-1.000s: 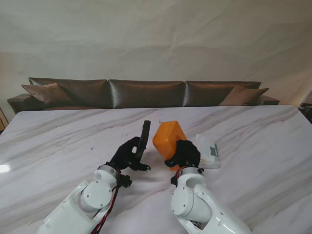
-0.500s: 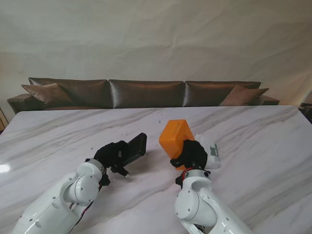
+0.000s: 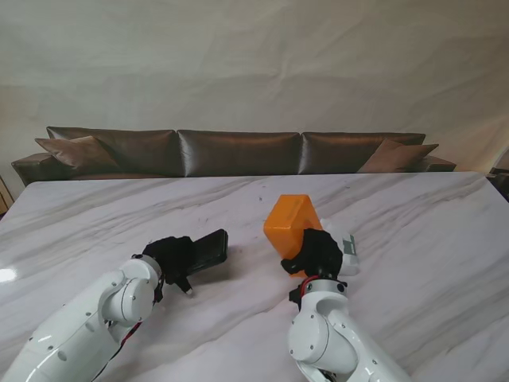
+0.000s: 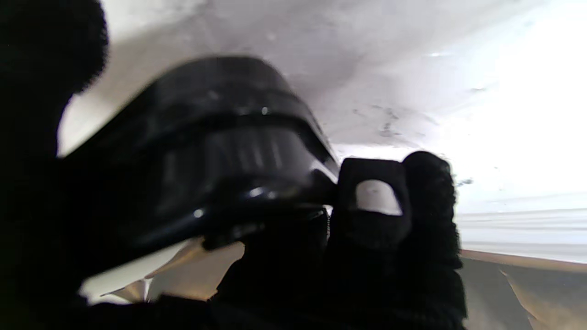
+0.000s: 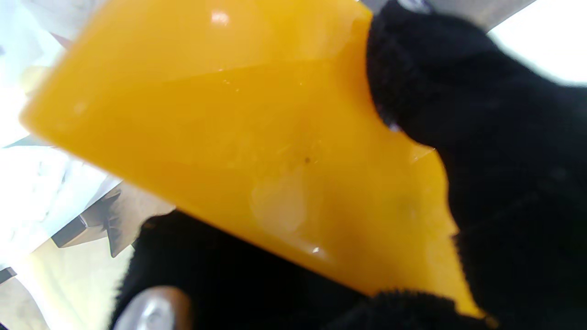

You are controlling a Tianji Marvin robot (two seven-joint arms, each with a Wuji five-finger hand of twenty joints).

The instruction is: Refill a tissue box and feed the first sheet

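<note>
1 orange box, 1 black lid, 1 tissue pack.

A white marble table with grey veining is stretching wide across the stand's view, its glossy top catching a bright glint at the far left edge. Behind it a dark brown leather sofa is running almost the whole width of the table, with a loose cushion slumping at its left end and another cushion leaning at its right end. A pale, wrinkled fabric backdrop is hanging behind the sofa, filling everything above it.
</note>
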